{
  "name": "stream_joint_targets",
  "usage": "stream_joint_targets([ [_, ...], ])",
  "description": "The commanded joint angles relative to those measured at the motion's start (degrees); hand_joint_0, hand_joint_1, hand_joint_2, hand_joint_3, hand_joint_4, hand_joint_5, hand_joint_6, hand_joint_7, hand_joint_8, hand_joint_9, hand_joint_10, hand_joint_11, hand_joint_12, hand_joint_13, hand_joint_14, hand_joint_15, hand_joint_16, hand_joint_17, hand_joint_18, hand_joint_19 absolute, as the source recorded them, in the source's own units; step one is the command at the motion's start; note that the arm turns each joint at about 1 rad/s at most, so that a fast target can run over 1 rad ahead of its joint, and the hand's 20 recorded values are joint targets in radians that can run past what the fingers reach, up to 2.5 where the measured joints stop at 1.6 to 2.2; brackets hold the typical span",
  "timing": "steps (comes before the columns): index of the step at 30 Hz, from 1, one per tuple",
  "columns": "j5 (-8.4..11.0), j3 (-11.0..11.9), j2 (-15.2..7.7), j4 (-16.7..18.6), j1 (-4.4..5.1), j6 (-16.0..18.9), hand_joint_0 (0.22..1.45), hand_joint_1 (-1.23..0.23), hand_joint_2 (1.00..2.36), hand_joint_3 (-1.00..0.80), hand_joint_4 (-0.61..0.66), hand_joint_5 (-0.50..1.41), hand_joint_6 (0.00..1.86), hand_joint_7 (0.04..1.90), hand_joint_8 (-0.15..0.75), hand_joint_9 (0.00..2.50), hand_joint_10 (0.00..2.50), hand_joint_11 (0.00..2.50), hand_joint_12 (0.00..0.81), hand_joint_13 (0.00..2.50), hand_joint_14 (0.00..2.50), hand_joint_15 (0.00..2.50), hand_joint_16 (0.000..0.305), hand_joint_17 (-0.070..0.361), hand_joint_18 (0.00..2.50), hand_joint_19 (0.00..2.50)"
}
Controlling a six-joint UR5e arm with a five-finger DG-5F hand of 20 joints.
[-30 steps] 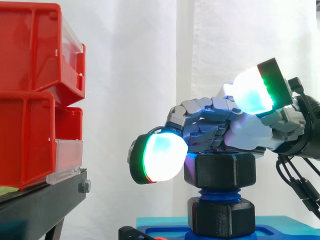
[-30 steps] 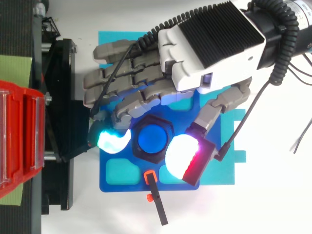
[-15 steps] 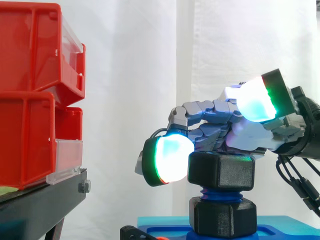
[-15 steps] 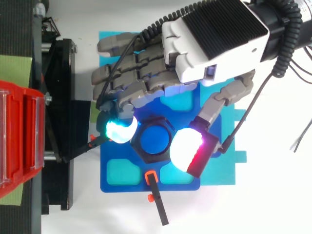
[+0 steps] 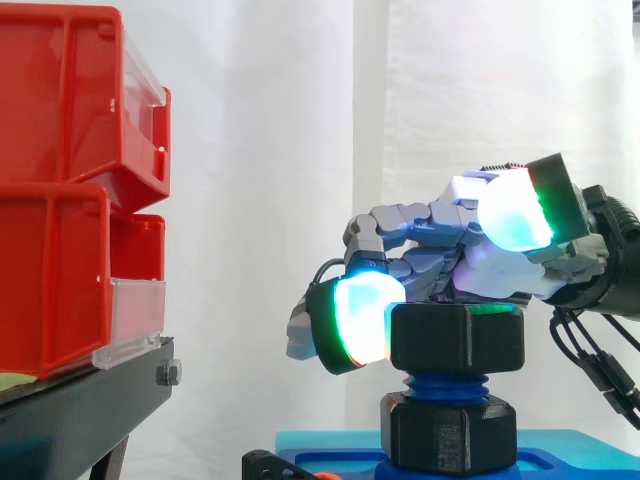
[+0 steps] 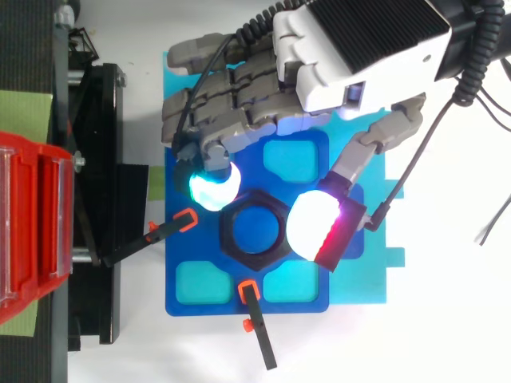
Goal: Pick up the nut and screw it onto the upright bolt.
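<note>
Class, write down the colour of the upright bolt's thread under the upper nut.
Blue. The bolt shows best in the side view, its thread bare below the nut.

In the top view the top of the nut [image 6: 254, 234] lies uncovered. The robot hand [image 6: 263, 96] takes up the room on its upper side and holds glowing pads near two flanks, without gripping it. In the side view a wide clear gap lies between the nut and the red bins [image 5: 60, 180] on their stand [image 5: 90, 410]. Low on the blue plate [image 6: 192, 299], black clamps [image 6: 257, 331] jut out below and left of the bolt [image 5: 440, 383].
</note>
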Motion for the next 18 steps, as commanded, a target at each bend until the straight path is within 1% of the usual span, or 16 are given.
stream_joint_targets([
  [1,-0.4,0.01,0.03,0.18,-0.49,-0.35,0.48,-0.25,1.0,-0.5,0.19,-0.08,0.5,1.53,0.282,0.63,0.0,0.0,0.314,0.5,0.0,0.0,0.033,0.075,0.2,0.0],
  [3,-0.66,0.01,0.03,0.18,-0.57,-0.44,0.49,-0.26,1.0,-0.5,0.19,-0.08,0.5,1.56,0.279,0.67,0.0,0.0,0.313,0.52,0.0,0.0,0.033,0.074,0.23,0.0],
  [4,-0.84,0.01,0.03,0.27,-0.75,-0.44,0.49,-0.26,1.0,-0.5,0.18,-0.08,0.52,1.54,0.278,0.69,0.0,0.01,0.308,0.54,0.0,0.0,0.032,0.073,0.25,0.0],
  [5,-0.93,0.01,0.03,0.18,-0.75,-0.44,0.49,-0.26,1.0,-0.5,0.19,-0.08,0.55,1.48,0.282,0.74,0.0,0.04,0.306,0.55,0.0,0.0,0.032,0.071,0.26,0.0],
  [7,-1.02,0.01,0.03,0.18,-0.84,-0.44,0.49,-0.27,1.0,-0.5,0.19,-0.08,0.58,1.43,0.279,0.76,0.0,0.06,0.303,0.58,0.0,0.0,0.031,0.069,0.29,0.0],
  [8,-1.45,0.01,0.03,0.09,-1.19,-0.44,0.49,-0.27,1.0,-0.5,0.21,-0.08,0.59,1.39,0.278,0.79,0.0,0.07,0.299,0.59,0.0,0.0,0.031,0.069,0.3,0.0],
  [10,-1.63,0.01,0.03,0.01,-1.28,-0.44,0.49,-0.27,1.0,-0.5,0.22,-0.06,0.61,1.33,0.277,0.82,0.0,0.07,0.294,0.61,0.0,0.0,0.03,0.067,0.33,0.0],
  [12,-1.63,0.01,0.11,-0.08,-1.37,-0.44,0.5,-0.27,1.0,-0.5,0.21,-0.03,0.61,1.34,0.271,0.85,0.0,0.08,0.289,0.64,0.0,0.0,0.029,0.065,0.35,0.0],
  [15,-1.63,0.09,0.11,-0.08,-1.45,-0.44,0.5,-0.27,1.0,-0.5,0.17,-0.01,0.63,1.26,0.259,0.95,0.0,0.06,0.274,0.69,0.0,0.0,0.027,0.062,0.39,0.0],
  [18,-1.81,0.71,0.11,-0.26,-1.54,-0.44,0.5,-0.27,1.0,-0.5,0.18,-0.01,0.62,1.25,0.254,0.98,0.0,0.06,0.266,0.7,0.0,0.0,0.027,0.062,0.41,0.0],
])
